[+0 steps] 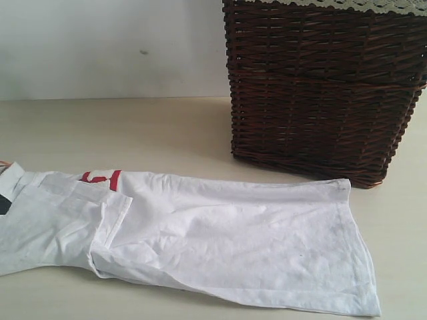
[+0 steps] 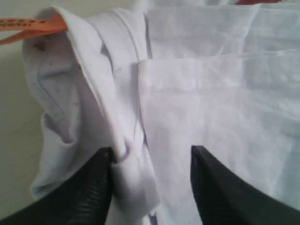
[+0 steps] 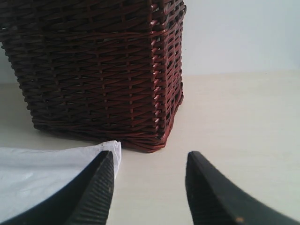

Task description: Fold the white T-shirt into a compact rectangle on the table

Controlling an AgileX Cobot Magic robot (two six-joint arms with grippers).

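In the exterior view, the white T-shirt (image 1: 220, 247) lies flat on the counter (image 1: 133, 133), folded lengthwise into a long band. It is in front of the dark wicker basket (image 1: 320, 87) and not touching it. A little of the red lettering (image 1: 101, 177) shows at the far edge of the band. The lace-edged liner (image 1: 347, 5) hangs over the basket's rim, but what is inside the basket cannot be seen.

The left wrist view shows the bunched collar end of the shirt and the orange tag (image 2: 33, 26) sticking out from it. The left end effector (image 2: 150, 151) is low over this cloth. Its jaws are apart, with the fabric between them not pinched.

In the right wrist view, the right end effector (image 3: 149, 154) is well above the bare counter and faces the basket. Its jaws are spread and grip nothing. A corner of the shirt lies just beside one finger.
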